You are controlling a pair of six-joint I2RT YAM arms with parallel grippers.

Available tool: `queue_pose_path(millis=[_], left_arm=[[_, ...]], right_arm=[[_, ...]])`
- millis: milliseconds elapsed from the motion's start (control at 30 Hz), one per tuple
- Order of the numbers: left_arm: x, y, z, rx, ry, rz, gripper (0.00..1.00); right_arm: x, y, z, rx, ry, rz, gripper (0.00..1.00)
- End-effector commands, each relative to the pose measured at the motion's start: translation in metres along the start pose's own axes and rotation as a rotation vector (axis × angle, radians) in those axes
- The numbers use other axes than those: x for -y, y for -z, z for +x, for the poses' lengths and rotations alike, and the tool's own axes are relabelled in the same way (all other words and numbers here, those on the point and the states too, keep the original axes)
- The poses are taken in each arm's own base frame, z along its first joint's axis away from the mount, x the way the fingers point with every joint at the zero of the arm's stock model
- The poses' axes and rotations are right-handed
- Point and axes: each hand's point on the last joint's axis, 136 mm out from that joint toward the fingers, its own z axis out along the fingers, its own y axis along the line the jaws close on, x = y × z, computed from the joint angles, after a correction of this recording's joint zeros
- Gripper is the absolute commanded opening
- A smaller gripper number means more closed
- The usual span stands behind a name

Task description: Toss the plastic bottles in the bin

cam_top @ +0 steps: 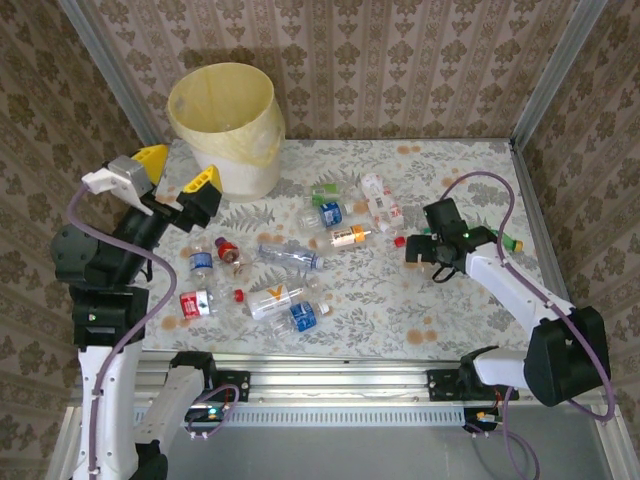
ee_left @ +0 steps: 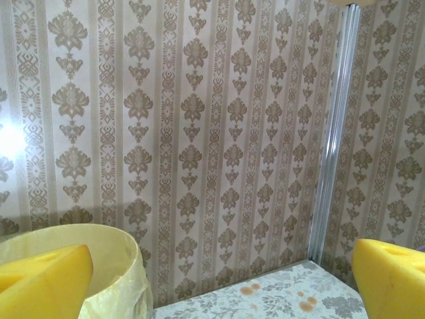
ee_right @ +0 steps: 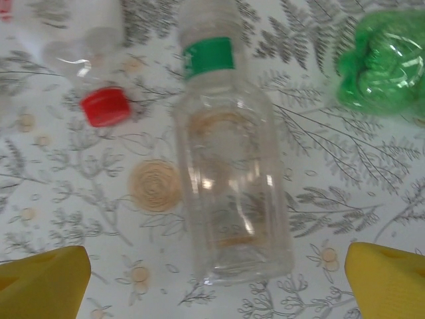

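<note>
A clear bottle [ee_right: 232, 173] with a green band lies on the table [cam_top: 380, 300] below the spread, empty jaws of your right gripper [ee_right: 216, 286]. More bottles [cam_top: 290, 255] litter the middle, and the bin [cam_top: 240, 150] stands far left. Descend straight astride its body, clear of the red cap [ee_right: 105, 106]. Your left gripper [cam_top: 178, 175] hangs open and empty beside the bin.

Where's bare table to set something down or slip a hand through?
Free: the far strip of the floral-cloth table right of the tall pale-yellow bin, and the near-right patch between the scattered clear plastic bottles and the near side of the right hand. Crowded: the middle, from bin to right hand.
</note>
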Motion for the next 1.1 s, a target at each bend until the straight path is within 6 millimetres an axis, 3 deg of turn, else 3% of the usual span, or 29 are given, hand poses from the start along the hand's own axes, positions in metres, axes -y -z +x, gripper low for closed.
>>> queue_pose_path(millis=[0, 233, 533, 1067], left_arm=[[0.005, 0.002, -0.001, 0.011, 0.024, 0.023, 1.0], [0.002, -0.002, 0.004, 0.008, 0.042, 0.02, 1.0], [-0.001, -0.004, 0.009, -0.004, 0.061, 0.016, 1.0], [-0.006, -0.01, 0.017, -0.029, 0.1, 0.005, 1.0]], right_arm=[[0.012, -0.013, 0.002, 0.0, -0.051, 0.044, 1.0], [0.017, -0.035, 0.009, -0.06, -0.08, 0.044, 0.96], [0.01, -0.057, 0.016, -0.105, -0.081, 0.018, 0.89], [0.006, -0.066, 0.019, -0.148, -0.082, 0.001, 0.65]])
